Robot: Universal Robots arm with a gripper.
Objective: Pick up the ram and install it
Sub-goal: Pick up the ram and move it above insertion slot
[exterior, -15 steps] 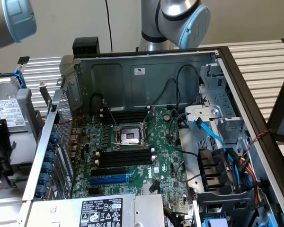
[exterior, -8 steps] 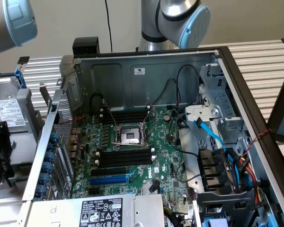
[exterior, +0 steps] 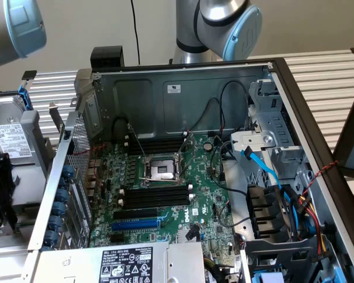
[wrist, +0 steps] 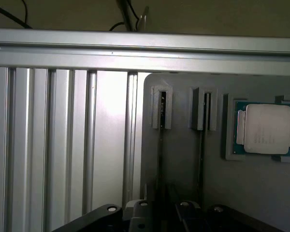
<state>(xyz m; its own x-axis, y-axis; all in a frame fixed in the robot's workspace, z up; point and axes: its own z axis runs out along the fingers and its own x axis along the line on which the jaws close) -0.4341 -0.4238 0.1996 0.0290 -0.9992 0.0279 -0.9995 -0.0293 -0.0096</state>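
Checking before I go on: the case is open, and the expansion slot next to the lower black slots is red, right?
Not quite. The expansion slot is blue, not red, as the exterior view shows. The rest holds: the case is open, and that slot lies next to the lower black slots on the motherboard.

White letters on the motherboard, nearer the camera than the CPU socket, appear to read DELL (turned sideways). The white sticker behind the socket and the power-supply label in front carry print too small to read.
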